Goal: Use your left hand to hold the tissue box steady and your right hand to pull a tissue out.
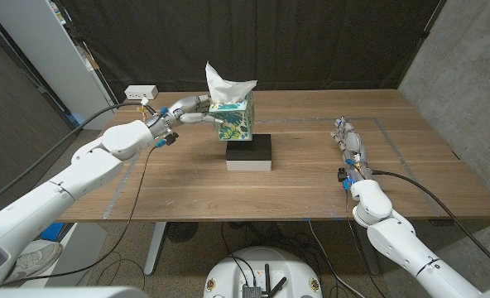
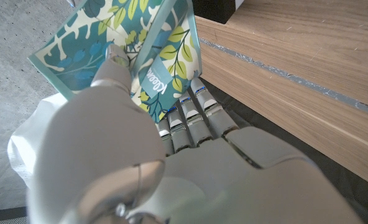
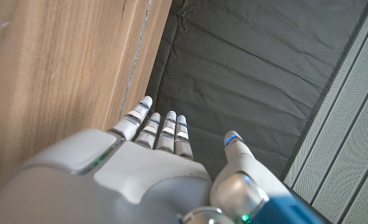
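Note:
A teal tissue box [image 1: 235, 122] with a leaf print is above a black-and-white block [image 1: 249, 154] in the middle of the table. A white tissue [image 1: 226, 85] sticks up out of its top. My left hand [image 1: 185, 110] reaches in from the left and grips the box. In the left wrist view the thumb lies on one face of the box [image 2: 165, 43] and the fingers [image 2: 190, 115] on another. My right hand [image 1: 350, 142] is above the table far to the right, fingers stretched out and empty. The right wrist view shows that hand [image 3: 153, 168] beside the table top.
A white power strip [image 1: 141, 92] lies at the table's back left corner, behind my left arm. Tape lines mark the wooden table [image 1: 311, 182]. A dark curtain hangs behind it and a concrete wall stands on the right.

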